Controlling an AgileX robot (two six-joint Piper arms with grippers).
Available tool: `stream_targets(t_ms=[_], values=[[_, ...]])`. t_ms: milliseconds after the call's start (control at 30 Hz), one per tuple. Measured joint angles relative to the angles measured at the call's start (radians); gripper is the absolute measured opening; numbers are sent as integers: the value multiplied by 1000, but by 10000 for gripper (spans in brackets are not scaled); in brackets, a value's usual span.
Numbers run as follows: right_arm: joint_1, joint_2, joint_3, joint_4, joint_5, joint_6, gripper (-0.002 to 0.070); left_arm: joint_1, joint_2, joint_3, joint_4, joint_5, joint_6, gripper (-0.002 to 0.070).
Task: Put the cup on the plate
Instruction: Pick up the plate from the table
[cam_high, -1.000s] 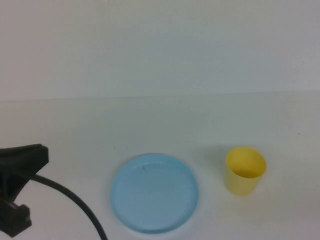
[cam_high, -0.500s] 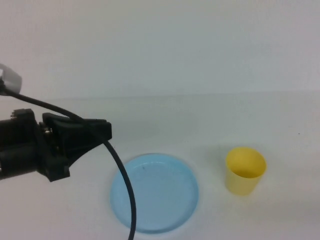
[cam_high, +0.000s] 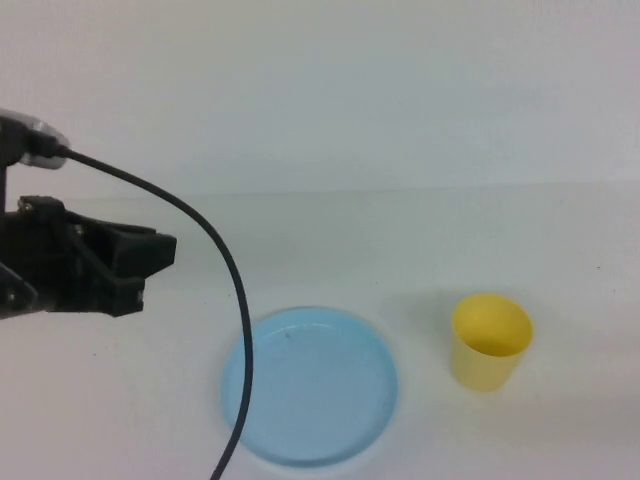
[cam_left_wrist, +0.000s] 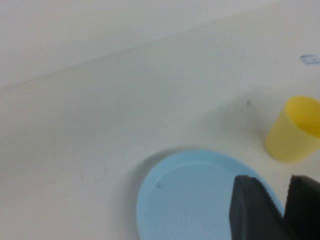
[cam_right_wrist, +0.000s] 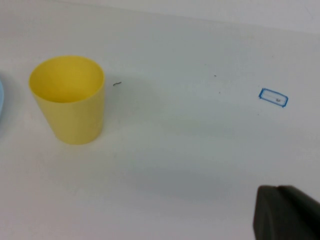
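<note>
1. Left gripper (cam_high: 150, 262): pulled back leftward and slightly up since half a second ago, hovering off the plate's left; fingers (cam_left_wrist: 252, 210) slightly parted, holding nothing.
2. Plate (cam_high: 308, 386): bare, unmoved.
3. Cup (cam_high: 489, 341): upright right of plate, untouched; pickup not begun.
4. Right gripper (cam_right_wrist: 287, 212): near cup, shut, holding nothing.
</note>
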Motion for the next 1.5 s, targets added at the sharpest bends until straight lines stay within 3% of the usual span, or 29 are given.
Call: stream_targets(t_ms=[100, 200, 433, 533, 767, 967, 1133, 1333, 1500], values=[[0, 0, 0, -4, 0, 0, 1, -44, 27, -15, 156, 47, -178, 155], [0, 0, 0, -5, -4, -4, 1, -103, 41, -21, 264, 81, -253, 155], [0, 2, 0, -9, -39, -5, 1, -262, 75, -21, 401, -103, -357, 163], [0, 2, 0, -12, -39, -5, 1, -285, 123, -21, 410, -107, -431, 228], [0, 2, 0, -12, -39, -5, 1, -288, 316, -52, 424, -25, -438, 453], [0, 2, 0, -12, -33, -5, 1, -288, 477, -166, 497, 38, -581, 393], [0, 2, 0, -14, -20, -5, 1, -288, 555, -255, 655, 40, -715, 376], [0, 2, 0, -14, -17, -5, 1, -288, 641, -324, 779, 34, -790, 356], [0, 2, 0, -16, -15, -5, 1, -288, 698, -346, 772, 47, -797, 344]])
